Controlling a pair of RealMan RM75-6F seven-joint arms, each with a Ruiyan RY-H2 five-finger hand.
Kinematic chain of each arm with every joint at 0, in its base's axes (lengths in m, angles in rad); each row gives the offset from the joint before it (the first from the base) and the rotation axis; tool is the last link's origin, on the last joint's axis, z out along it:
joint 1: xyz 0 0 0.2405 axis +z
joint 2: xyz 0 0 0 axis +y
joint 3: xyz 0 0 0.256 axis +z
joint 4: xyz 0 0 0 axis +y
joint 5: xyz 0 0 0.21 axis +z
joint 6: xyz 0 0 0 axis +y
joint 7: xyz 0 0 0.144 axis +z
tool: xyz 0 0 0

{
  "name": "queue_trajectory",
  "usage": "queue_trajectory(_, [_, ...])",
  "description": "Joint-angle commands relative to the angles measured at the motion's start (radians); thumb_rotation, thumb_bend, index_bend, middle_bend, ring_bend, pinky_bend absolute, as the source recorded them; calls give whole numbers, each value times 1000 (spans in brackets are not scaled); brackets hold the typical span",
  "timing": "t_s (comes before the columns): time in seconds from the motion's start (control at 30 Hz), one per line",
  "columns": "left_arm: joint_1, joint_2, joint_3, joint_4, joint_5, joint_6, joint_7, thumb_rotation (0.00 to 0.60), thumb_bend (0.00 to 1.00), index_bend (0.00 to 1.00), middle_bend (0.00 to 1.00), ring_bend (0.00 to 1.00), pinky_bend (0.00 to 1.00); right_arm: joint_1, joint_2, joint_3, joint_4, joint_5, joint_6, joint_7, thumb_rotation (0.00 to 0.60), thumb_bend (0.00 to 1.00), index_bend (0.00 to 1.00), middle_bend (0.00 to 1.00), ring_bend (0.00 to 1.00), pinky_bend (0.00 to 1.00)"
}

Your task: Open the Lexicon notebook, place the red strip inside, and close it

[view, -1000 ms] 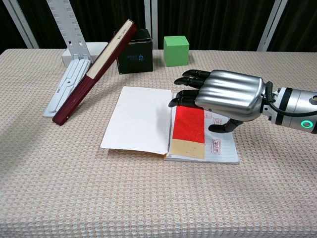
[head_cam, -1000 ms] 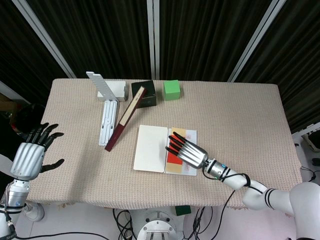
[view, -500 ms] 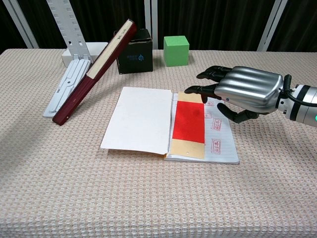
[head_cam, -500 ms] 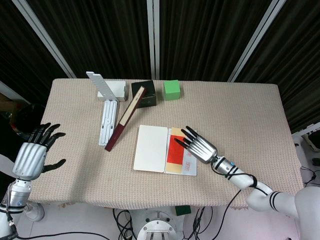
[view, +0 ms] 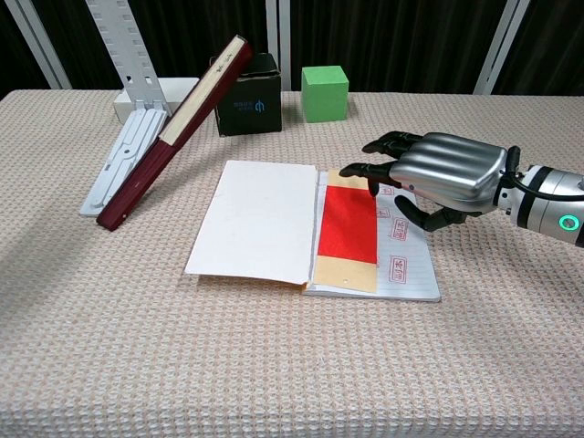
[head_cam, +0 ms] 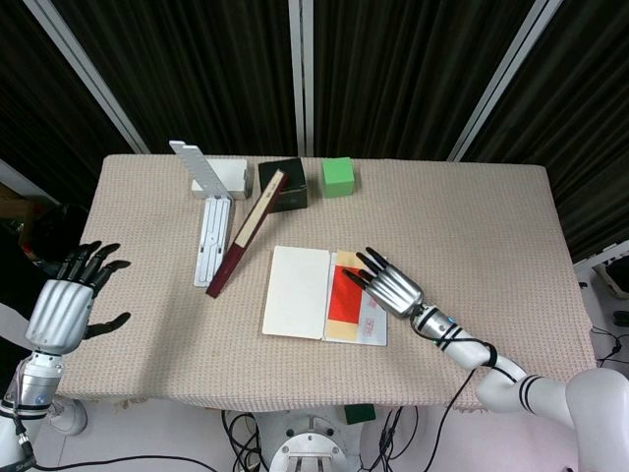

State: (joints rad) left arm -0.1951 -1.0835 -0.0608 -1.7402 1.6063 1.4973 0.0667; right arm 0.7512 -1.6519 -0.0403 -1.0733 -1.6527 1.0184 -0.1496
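Strip-placing step still in hand, closing step not begun. Notebook [view: 274, 224] lying open at frame centre on the table [view: 292, 365], blank cover flap spread to the left, lined page with red stamps to the right. Red strip [view: 348, 228] resting flat on the right-hand page just beside the spine, tan ends showing above and below the red. Right hand [view: 429, 173] hovering at centre right of the chest view, over the upper right part of the open page, holding nothing, fingers extended toward the strip and a little apart, thumb tucked below; impossible to tell whether any fingertip touches the paper. Left hand [head_cam: 67, 300] at the lower left edge of the head view, off the table's left side, spread wide and empty, well apart from everything. Next move, by judgement: sliding the strip left, closer against the spine. Care needed not to drag the loose strip out of place, and thin paper lying flat on the textured cloth likely awkward to lift. Dark red book [view: 178, 128] leaning at upper left, near but clear of the left flap.
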Motion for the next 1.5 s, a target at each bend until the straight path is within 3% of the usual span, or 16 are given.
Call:
queue_trajectory(0.03, [1,0,0,0,0,1,-1,600,22,270,134,82,120,3,-7,-1,5,-3,-5,2,600,778,0,268,25,0])
queue_trajectory(0.87, [7,-6,3,20,-1,7,-19,600,22,270,134,82,121,31,-45,11,22,-13,-26,-21,600,778,0,253,22,0])
queue_trajectory(1.03, [9,-6,4,23,1,10,-21,600,23,270,134,82,121,24,-31,5,-2,-43,25,-8,600,765,0,246,19,0])
queue_trajectory(1.17, [11,-5,5,22,1,11,-20,600,22,270,134,82,120,9,-2,-10,-44,-76,81,-12,600,554,0,209,12,0])
queue_trajectory(1.27, [10,-5,4,19,3,12,-18,600,23,270,135,82,121,-6,19,-25,-95,-88,102,-12,600,272,0,145,0,0])
queue_trajectory(1.33, [9,-4,5,16,6,12,-14,600,22,270,134,82,121,-16,30,-36,-140,-85,98,-6,600,134,0,101,0,0])
queue_trajectory(1.4, [9,-4,5,11,9,11,-9,600,22,270,134,82,120,-22,36,-44,-174,-83,91,-2,600,30,0,50,0,0])
queue_trajectory(1.5, [9,-1,6,4,12,12,-1,600,23,270,134,82,120,-26,36,-50,-211,-89,91,1,600,0,0,4,0,0])
